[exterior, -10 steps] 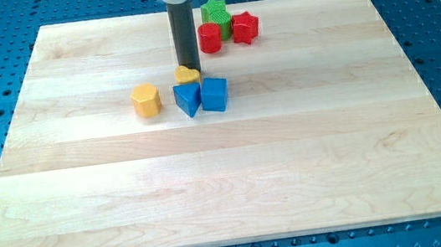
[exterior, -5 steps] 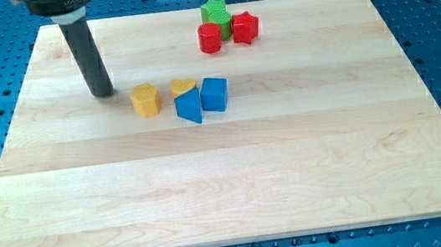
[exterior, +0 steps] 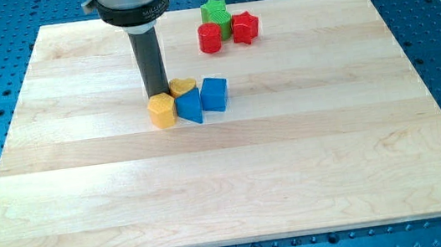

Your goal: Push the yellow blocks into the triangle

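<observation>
My tip (exterior: 155, 94) stands on the board just above the yellow hexagon block (exterior: 162, 111) and to the left of the yellow heart block (exterior: 183, 87). The yellow hexagon touches the left side of the blue triangle block (exterior: 189, 106). The yellow heart sits against the triangle's top edge. A blue cube (exterior: 213, 94) rests against the triangle's right side. The dark rod rises from the tip toward the view's top.
A red cylinder (exterior: 209, 38), a green star block (exterior: 215, 14) and a red block (exterior: 245, 27) cluster near the view's top. The wooden board (exterior: 228, 182) lies on a blue perforated table.
My tip went from above the yellow heart to the far left, then came back right. The yellow hexagon has slid right and down against the blue triangle.
</observation>
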